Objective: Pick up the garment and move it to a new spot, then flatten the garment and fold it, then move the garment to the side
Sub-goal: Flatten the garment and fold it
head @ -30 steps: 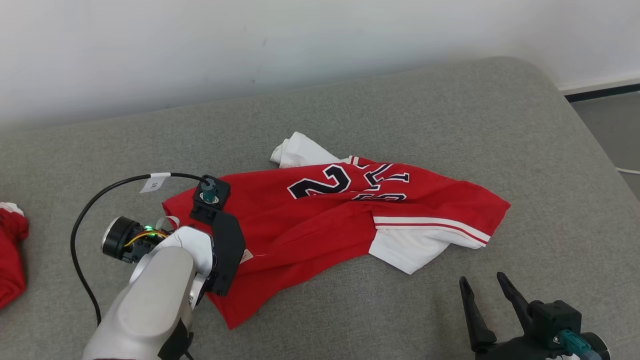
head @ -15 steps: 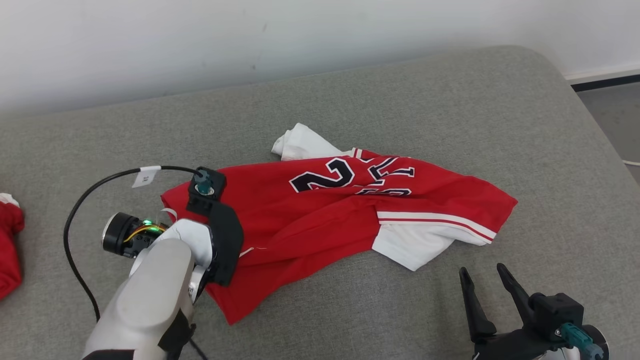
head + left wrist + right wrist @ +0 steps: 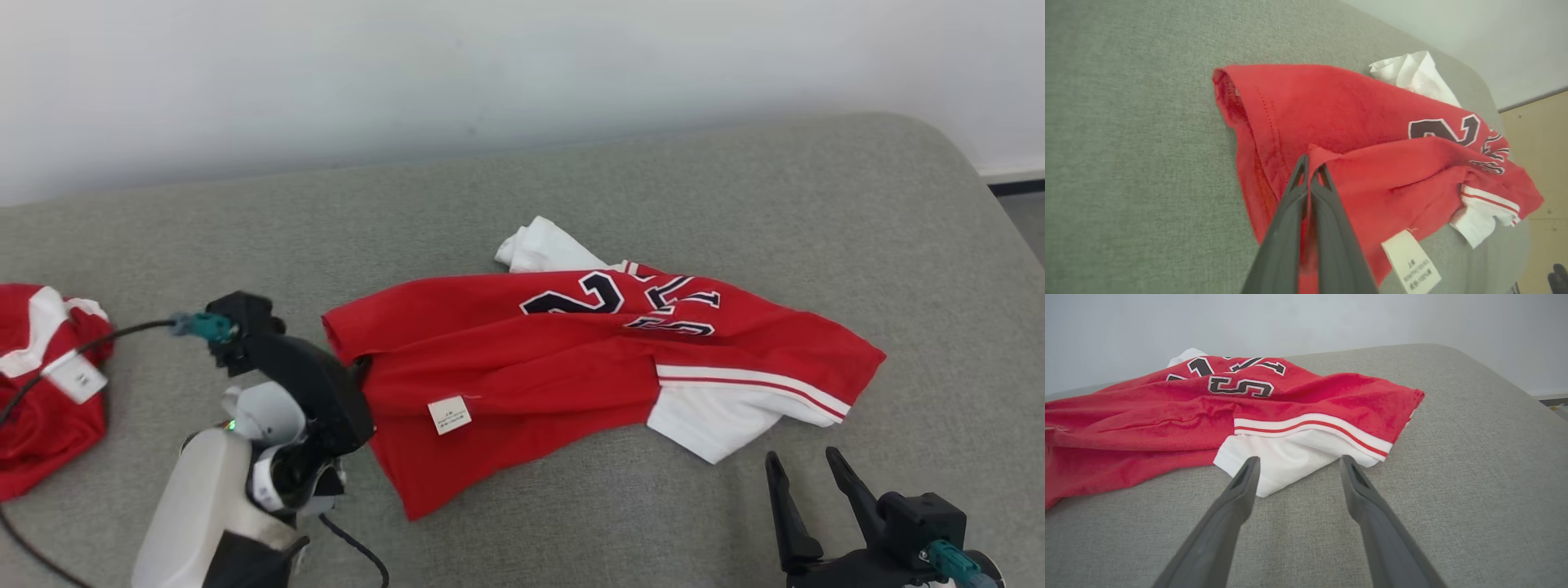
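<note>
Two grippers: nearest, at 5 o'clock, my right gripper (image 3: pixel 802 457) stands wide and empty, just short of the red shirt (image 3: pixel 571 367). My left gripper (image 3: pixel 1312 163) is clamped on its hem at 9 o'clock. The shirt stretches 9-to-3, sleeves toward 3, across the grey cushion (image 3: pixel 735 204).

right hand (image 3: pixel 802 456) black, 2 fingers | forearm (image 3: pixel 196 506) pale grey | connector (image 3: pixel 200 327) teal

We see the garment (image 3: pixel 571 359), a red jersey with dark, white-edged numerals, white sleeves and a white care label (image 3: pixel 449 414), lying crumpled and folded over itself on the grey cushion (image 3: pixel 735 196).
</note>
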Robot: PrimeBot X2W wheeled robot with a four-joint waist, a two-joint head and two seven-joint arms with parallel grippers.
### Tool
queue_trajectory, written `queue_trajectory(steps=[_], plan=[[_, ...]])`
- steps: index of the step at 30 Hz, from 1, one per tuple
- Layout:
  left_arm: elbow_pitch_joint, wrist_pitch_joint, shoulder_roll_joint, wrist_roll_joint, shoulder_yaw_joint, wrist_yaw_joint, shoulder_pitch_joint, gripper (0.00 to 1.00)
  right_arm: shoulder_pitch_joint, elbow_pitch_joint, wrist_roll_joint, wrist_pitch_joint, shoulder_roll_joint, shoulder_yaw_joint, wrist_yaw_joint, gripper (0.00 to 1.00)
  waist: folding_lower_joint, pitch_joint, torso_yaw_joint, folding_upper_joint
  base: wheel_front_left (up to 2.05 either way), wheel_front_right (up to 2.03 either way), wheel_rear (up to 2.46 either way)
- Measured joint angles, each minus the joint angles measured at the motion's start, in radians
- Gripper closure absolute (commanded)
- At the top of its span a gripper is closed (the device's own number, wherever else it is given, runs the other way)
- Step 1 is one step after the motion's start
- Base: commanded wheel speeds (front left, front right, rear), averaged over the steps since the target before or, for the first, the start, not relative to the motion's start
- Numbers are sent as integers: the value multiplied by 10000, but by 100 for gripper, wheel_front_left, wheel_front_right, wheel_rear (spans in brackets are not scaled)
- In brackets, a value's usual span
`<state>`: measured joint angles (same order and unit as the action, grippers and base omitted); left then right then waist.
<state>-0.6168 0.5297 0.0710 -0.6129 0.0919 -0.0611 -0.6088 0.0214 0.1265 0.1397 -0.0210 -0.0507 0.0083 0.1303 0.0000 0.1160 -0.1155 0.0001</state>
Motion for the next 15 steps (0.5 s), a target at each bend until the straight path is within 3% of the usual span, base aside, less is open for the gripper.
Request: queue_trajectory(steps=[8,15], plan=[[1762,290,-161,-2932,-1419,221,1566,100,45,36,92,0,2,0,0,0,0,-388,472,-1,0,0,0],[3384,-391,-199,-3580,-1708,1003,2892,100,75,21,117,29,0,-42,0,0,-1,-577,687,-1,0,0,0]])
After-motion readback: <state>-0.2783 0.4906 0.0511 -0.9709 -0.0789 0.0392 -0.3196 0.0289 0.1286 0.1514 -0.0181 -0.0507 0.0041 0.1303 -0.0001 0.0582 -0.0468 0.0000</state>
